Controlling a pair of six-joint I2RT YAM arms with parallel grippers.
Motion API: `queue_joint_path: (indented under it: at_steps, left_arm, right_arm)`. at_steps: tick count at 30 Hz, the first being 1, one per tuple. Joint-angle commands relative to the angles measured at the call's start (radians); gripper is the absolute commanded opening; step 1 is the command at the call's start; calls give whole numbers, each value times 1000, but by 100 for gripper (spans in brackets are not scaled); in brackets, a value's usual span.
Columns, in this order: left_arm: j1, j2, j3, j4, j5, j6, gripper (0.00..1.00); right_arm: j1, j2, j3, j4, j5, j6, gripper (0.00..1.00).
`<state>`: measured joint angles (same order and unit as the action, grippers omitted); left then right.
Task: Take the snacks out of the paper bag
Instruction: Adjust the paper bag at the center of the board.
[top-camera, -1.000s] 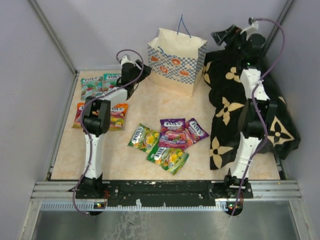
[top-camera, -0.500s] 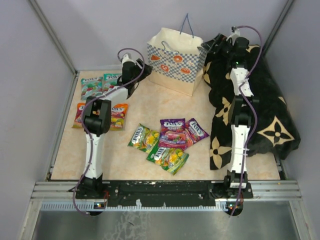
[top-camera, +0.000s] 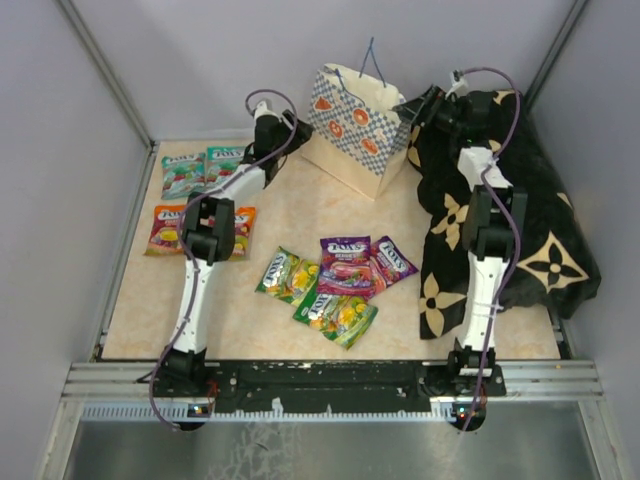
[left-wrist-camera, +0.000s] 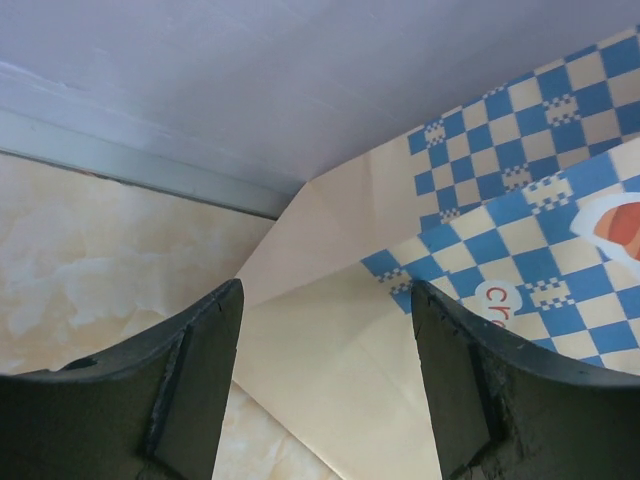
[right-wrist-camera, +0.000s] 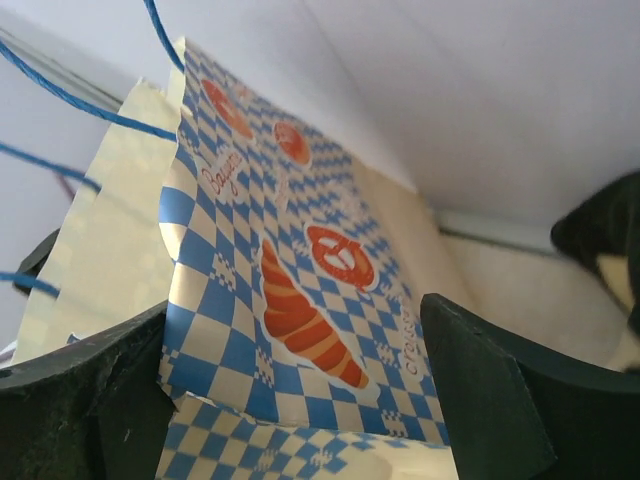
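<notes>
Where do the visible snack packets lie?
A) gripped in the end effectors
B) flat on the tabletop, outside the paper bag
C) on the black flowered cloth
B: the snacks lie flat on the table, apart from the paper bag, and none is on the cloth.

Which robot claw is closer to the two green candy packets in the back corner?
Left. The left gripper sits between the green packets and the paper bag. The right gripper is on the bag's other side, by the black cloth.

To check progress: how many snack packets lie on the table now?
8 snacks: two teal at far left, two orange nearer, four at centre. More may hide inside the paper bag.
</notes>
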<state>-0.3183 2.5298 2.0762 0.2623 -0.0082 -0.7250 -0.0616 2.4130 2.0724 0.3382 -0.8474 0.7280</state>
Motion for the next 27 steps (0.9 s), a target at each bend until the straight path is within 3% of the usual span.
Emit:
queue_joint_path:
  at_steps: [1, 7, 12, 20, 27]
  left_arm:
    - [-23, 63, 89, -41, 38, -54, 74]
    - [-54, 107, 132, -18, 49, -129, 74]
    - [-86, 218, 281, -28, 106, -233, 74]
    - [-154, 231, 300, -8, 107, -238, 75]
    - [-211, 233, 308, 15, 98, -250, 76]
  right_arm:
    - [6, -239, -194, 20, -6, -42, 93]
    - [0, -463, -400, -43, 87, -79, 99]
    - [-4, -595, -501, -130, 185, -107, 99]
    - [-4, -792, -504, -311, 331, -212, 99]
    - [-4, -966, -562, -335, 375, -204, 99]
